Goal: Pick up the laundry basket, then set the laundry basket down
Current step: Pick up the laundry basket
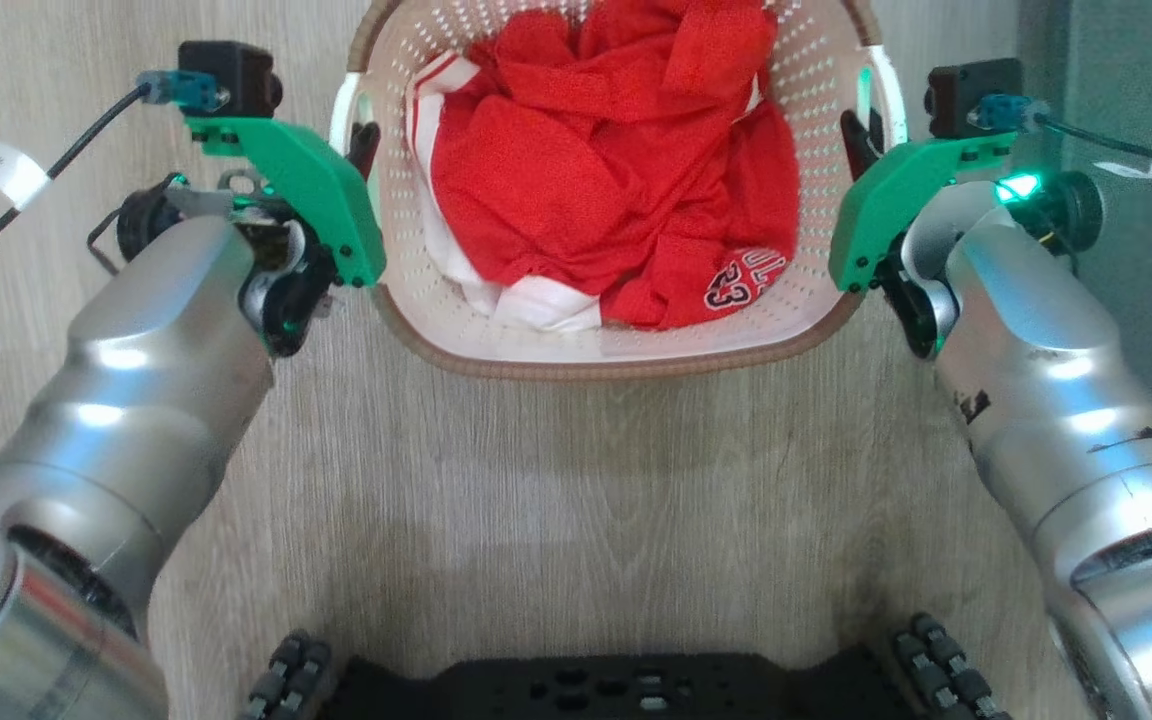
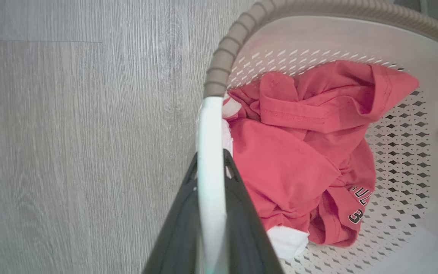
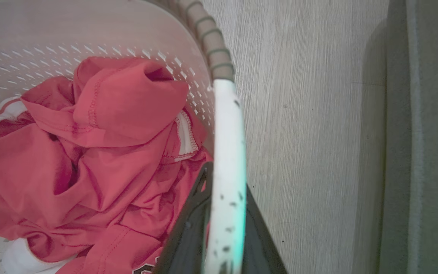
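Clamping smooth white handles [image 2: 210, 114], your left gripper [image 2: 210, 158] and right gripper [image 3: 226, 177] held the perforated laundry basket [image 1: 616, 362], rim beyond them cropped.

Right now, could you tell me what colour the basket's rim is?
Brown, woven-look rim; clearest in the head view.

- Laundry basket [image 1: 816, 290]: you see cream-white walls pierced in a diamond pattern; rim [image 1: 616, 365] brown and ribbed; handle [image 2: 211, 152] plain white
- Garment [image 1: 596, 170]: red, with white trim; dark lettering outlined in white
- Floor [image 1: 576, 480]: pale grey wood grain
- Camera bracket [image 1: 316, 190]: bright green
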You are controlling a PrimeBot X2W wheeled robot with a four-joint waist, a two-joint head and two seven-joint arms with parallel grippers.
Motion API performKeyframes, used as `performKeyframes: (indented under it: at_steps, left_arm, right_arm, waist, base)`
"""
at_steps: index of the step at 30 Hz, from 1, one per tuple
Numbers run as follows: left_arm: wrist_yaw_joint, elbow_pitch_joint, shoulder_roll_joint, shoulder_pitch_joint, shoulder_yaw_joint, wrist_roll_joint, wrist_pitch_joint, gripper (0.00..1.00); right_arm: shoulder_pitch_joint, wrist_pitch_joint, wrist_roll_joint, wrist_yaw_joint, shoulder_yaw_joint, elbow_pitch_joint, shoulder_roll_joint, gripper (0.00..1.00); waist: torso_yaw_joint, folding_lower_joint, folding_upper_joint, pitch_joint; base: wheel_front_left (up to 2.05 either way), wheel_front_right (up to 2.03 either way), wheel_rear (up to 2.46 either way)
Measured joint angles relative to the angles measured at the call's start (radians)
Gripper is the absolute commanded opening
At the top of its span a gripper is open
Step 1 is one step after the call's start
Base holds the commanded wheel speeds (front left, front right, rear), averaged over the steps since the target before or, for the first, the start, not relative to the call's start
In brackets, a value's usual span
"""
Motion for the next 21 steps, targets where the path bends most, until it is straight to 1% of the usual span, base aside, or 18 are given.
performKeyframes:
  at_steps: [3,4,10,21]
  left_arm:
    - [0.000,0.000,0.005,0.009,-0.003,-0.015,0.019,0.00]
    - [0.000,0.000,0.008,0.020,-0.008,-0.031,0.038,0.00]
    - [0.000,0.000,0.021,0.038,-0.028,-0.071,0.095,0.00]
    - [0.000,0.007,0.027,0.100,-0.043,-0.129,0.185,0.00]
  right_arm:
    - [0.000,0.025,0.023,0.000,0.020,0.004,0.003,0.00]
    - [0.000,0.050,0.045,0.000,0.038,0.009,0.004,0.00]
    - [0.004,0.116,0.108,0.000,0.092,0.014,0.007,0.00]
    - [0.048,0.230,0.202,0.000,0.160,0.035,0.009,0.00]
  waist:
    - [-0.003,0.0000,0.0000,-0.023]
    - [-0.007,0.0000,0.0000,-0.047]
    - [-0.017,0.0000,0.0000,-0.123]
    - [-0.026,-0.0001,0.0000,-0.275]
  base:
    - [0.00,0.00,0.00]
    - [0.00,0.00,0.00]
    - [0.00,0.00,0.00]
    - [0.00,0.00,0.00]
